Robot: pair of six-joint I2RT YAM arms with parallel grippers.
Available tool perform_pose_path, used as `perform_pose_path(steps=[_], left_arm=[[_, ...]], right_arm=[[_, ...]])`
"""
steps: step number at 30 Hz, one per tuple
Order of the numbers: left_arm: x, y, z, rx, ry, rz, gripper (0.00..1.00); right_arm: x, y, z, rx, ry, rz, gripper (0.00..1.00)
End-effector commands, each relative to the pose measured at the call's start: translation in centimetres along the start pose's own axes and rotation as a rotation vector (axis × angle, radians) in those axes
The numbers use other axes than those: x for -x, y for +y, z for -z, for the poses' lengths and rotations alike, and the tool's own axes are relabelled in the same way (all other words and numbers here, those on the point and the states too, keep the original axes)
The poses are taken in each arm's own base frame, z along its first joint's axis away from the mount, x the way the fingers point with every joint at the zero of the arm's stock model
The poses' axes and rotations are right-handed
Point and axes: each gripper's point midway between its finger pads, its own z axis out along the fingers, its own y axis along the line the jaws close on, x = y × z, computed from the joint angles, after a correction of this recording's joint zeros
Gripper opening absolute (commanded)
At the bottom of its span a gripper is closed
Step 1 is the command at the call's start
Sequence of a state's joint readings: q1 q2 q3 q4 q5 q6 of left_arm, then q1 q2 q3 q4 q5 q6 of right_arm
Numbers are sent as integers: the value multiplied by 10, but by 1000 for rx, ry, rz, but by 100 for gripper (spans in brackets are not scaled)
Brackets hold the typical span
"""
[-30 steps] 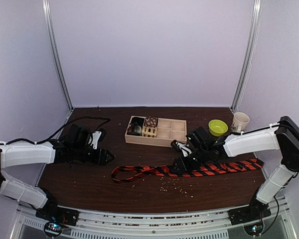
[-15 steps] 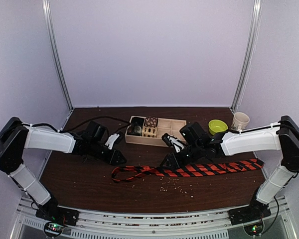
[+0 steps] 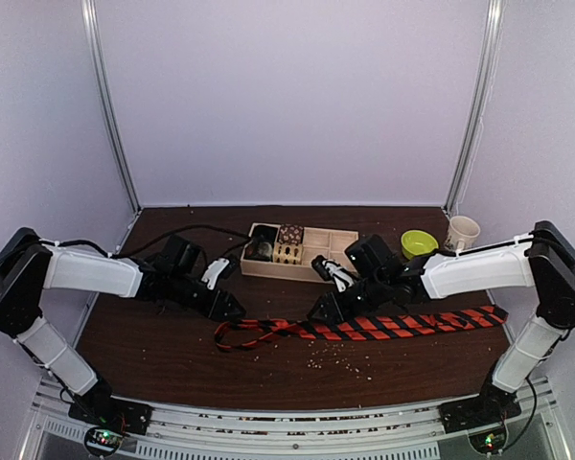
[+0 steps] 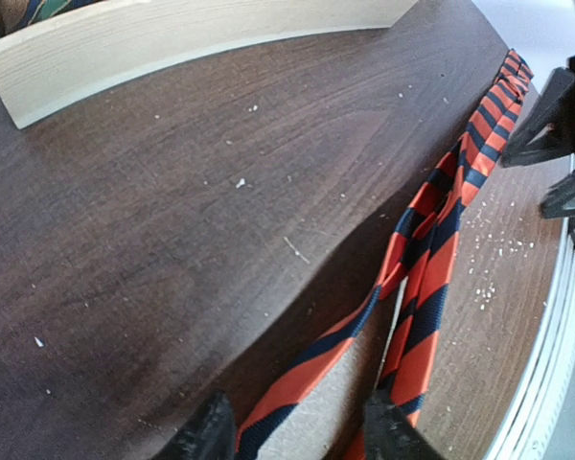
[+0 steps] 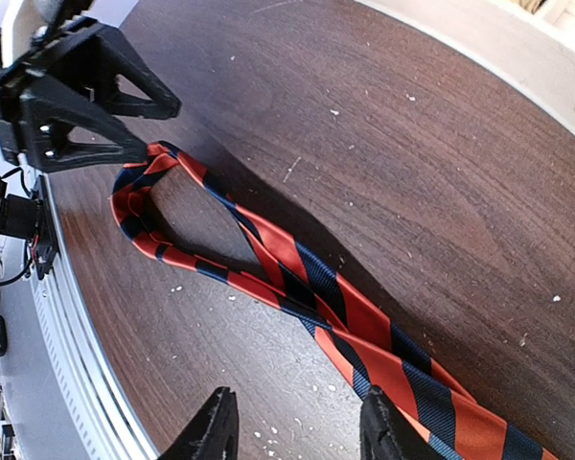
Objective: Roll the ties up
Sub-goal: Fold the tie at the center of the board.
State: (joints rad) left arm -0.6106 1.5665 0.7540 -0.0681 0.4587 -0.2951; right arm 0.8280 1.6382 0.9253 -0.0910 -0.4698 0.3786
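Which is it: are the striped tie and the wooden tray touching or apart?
Apart. The top external view shows bare table between the tie and the tray; the left wrist view shows the same gap.

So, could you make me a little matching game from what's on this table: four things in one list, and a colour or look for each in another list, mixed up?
Things:
1. tie
2. tray
3. bowl
4. cup

Looks:
A. lime green
B. pale wood, split into compartments
C. white
D. red-orange and dark stripes

Pairs: 1-D, 2-B, 3-A, 4-C.
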Motion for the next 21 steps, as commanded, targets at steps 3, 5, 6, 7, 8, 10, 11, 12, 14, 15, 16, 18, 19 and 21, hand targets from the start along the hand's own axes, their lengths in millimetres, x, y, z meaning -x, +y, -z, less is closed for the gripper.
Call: perform_pose_path(steps=[3,5,6,7,8,10,11,12,14,15,16,18,19,21], left_arm=[[-6,-6,0,-35,-5,-40,55],[-10,-5,-3,-46,13,-40,57],[-12,-5,-5,-47,25,-38,60],[-13,-3,-7,-43,34,-36,63],[-14,-4,-9,-47,39,-37,65],[-12,-1,-10,-35,38,-35,64],[-12,2,-12,-22,41,-32,61],[-12,4,-14,-12,47,-27,58],[-11,10,-19,9,67,-12,49],[-10,14,-21,24,73,-2,44],[-9,17,-24,38,81,11,38],[-5,20,-29,47,87,32,31],[-4,21,-31,45,92,43,27],[-6,26,-39,44,121,80,19]], right_arm=[[20,-3,-9,-2,-38,-9,46],[25,-5,-13,-4,-42,-16,46],[26,-6,-15,-1,-40,-18,46],[28,-6,-17,0,-40,-18,48],[29,-7,-19,-1,-41,-18,49],[29,-9,-24,0,-33,-15,51],[28,-11,-27,-3,-24,-15,51],[27,-13,-30,-5,-17,-15,52],[24,-16,-36,-12,-2,-14,52],[23,-18,-39,-12,4,-16,52],[22,-20,-42,-13,12,-17,52],[19,-21,-44,-15,20,-18,51],[18,-23,-45,-19,24,-19,50],[15,-25,-46,-25,32,-16,48]])
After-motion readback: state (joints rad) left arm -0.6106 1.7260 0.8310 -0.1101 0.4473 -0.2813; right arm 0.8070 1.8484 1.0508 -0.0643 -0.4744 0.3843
